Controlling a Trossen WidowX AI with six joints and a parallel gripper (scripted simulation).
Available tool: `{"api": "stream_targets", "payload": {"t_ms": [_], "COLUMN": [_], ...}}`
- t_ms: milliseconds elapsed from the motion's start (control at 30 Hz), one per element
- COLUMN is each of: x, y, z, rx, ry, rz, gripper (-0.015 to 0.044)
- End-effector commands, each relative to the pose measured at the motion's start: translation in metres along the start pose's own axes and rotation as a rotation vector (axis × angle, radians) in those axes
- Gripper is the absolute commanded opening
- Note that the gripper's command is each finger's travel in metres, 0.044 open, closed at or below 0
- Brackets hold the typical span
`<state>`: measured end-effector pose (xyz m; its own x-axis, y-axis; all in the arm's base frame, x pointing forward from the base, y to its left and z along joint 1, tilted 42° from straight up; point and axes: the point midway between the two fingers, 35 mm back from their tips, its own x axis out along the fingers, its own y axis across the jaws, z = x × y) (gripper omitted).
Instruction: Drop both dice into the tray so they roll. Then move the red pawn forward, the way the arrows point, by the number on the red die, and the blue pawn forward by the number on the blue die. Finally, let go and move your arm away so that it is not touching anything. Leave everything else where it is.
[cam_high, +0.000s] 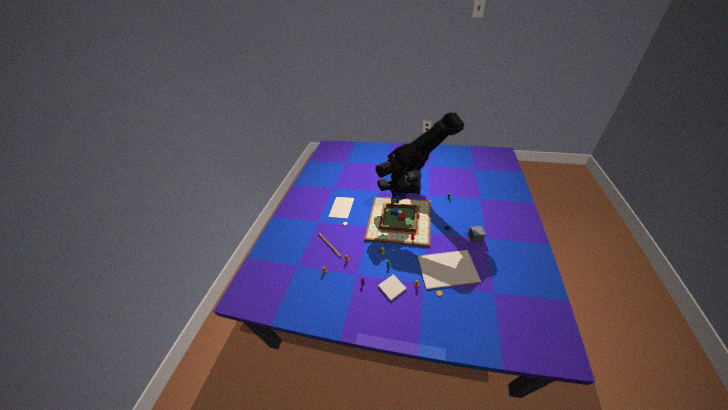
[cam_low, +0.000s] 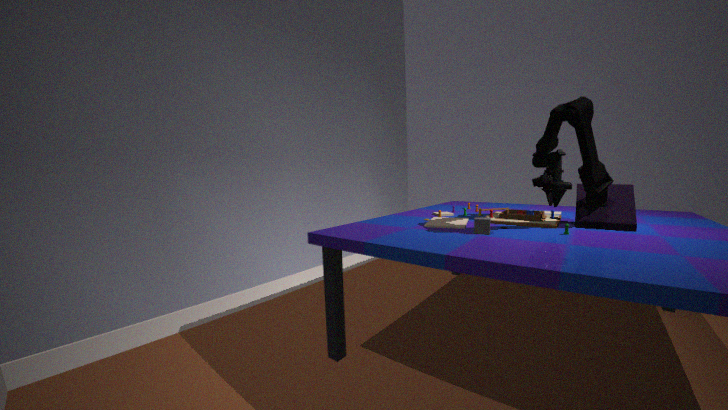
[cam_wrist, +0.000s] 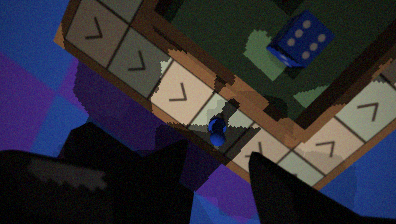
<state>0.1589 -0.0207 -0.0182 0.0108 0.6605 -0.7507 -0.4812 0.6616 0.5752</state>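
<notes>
My gripper (cam_high: 395, 196) (cam_low: 554, 204) (cam_wrist: 218, 152) is partly open and empty, pointing down just above the blue pawn. The blue pawn (cam_low: 552, 214) (cam_wrist: 217, 132) stands upright on a pale square of the board (cam_high: 373, 235) (cam_wrist: 176, 90), between the fingers in the wrist view but below them. The red pawn (cam_high: 412, 236) (cam_low: 491, 213) stands on the board's near side. The wooden tray (cam_high: 396, 229) (cam_wrist: 250, 96) sits in the board's middle. It holds the blue die (cam_high: 394, 211) (cam_wrist: 306, 39), six pips up, and the red die (cam_high: 401, 216), whose number is too small to read.
Right of the board are a grey cube (cam_high: 476, 234) (cam_low: 482, 225), a small dark disc (cam_high: 447, 227) and a green pawn (cam_high: 448, 196) (cam_low: 566, 229). A pale slab (cam_high: 443, 277), a white tile (cam_high: 392, 288) and several other pawns lie nearer the front. A stick (cam_high: 329, 245) and white card (cam_high: 341, 207) lie left.
</notes>
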Motion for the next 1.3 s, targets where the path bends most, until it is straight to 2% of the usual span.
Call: {"api": "stream_targets", "payload": {"t_ms": [0, 800, 967, 1267], "x": [0.006, 0.041, 0.041, 0.041], "y": [0.000, 0.001, 0.001, 0.001], "z": [0.000, 0.000, 0.000, 0.000], "rx": [0.004, 0.004, 0.004, 0.004], "ry": [-0.005, -0.006, -0.006, -0.006], "rz": [0.001, 0.003, 0.003, 0.003], "gripper": [0.0200, 0.0200, 0.0069, 0.0009]}}
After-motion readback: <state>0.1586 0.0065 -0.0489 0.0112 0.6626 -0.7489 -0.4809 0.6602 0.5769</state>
